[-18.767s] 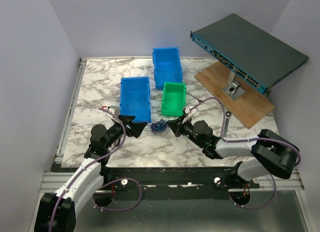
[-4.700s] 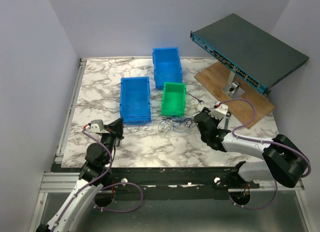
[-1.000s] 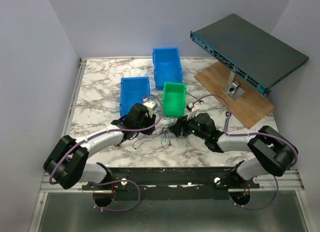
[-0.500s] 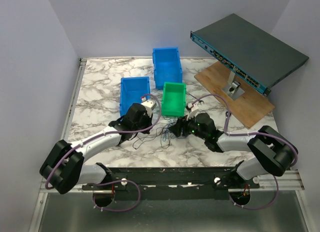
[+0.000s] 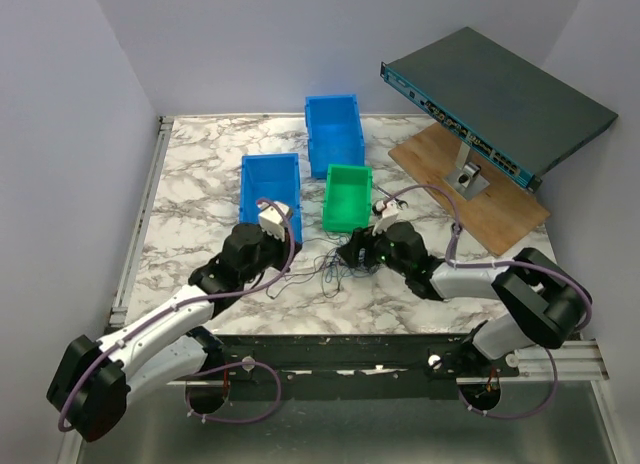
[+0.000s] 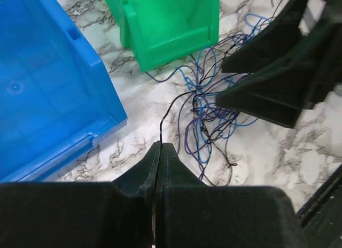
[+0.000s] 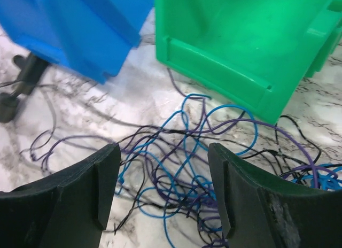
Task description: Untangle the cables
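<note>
Surface: white marbled table, grey walls around it.
Wires: tangle of thin blue, purple and black cables near the table's front edge, about midway along it.
Left arm: left gripper pinched closed on one black strand at the tangle's left side.
Right arm: right gripper spread wide just over the tangle, nothing in its hold.
Bins: green plastic bin just behind the tangle; blue plastic bin beside it, nearer the left edge.
</note>
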Tool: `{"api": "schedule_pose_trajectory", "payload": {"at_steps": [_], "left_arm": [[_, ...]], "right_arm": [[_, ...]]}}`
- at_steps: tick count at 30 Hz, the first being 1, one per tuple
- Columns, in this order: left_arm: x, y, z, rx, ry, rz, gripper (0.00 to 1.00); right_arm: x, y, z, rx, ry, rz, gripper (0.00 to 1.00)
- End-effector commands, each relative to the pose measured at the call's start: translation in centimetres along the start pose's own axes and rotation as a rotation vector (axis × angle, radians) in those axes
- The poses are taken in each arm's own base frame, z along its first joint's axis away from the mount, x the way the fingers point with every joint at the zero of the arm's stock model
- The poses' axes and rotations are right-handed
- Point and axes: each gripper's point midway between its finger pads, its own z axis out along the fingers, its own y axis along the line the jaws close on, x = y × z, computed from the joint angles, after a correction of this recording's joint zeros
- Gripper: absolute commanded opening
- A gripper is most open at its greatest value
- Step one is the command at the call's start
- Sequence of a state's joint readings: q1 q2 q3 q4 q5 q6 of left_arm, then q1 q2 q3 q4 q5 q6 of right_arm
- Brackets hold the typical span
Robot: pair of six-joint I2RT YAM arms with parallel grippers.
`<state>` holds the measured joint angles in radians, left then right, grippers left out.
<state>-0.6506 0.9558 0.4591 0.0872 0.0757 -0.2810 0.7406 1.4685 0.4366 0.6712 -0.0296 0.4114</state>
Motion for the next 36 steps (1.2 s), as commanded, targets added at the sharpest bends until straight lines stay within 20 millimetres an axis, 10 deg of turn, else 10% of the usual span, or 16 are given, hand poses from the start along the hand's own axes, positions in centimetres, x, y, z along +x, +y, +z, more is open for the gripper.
{"api": "schedule_pose_trajectory", "payload": {"at_steps": [1, 22, 28, 36], "left_arm": [[-4.6, -2.2, -1.6, 0.073, -0.138, -0.072, 0.0], [-30.7, -7.7, -17.8, 0.05, -0.446, -0.013, 0.0], [-33.5, -5.4, -21.6, -0.111, -0.519, -0.008, 0.0], [-32.6, -0.2, -24.8, -0.369, -0.567, -0.064, 0.0]], "right_arm": [[0.9, -3.2, 1.2, 0.201, 0.052, 0.033, 0.75], [0.7, -12.7, -1.9, 0.706, -0.007, 0.213, 0.87], [-1.0, -14.8, -4.8, 0.833, -0.119, 0.258, 0.86], [-2.4, -17.9, -10.6, 1.055, -0.336, 0.378, 0.85]]}}
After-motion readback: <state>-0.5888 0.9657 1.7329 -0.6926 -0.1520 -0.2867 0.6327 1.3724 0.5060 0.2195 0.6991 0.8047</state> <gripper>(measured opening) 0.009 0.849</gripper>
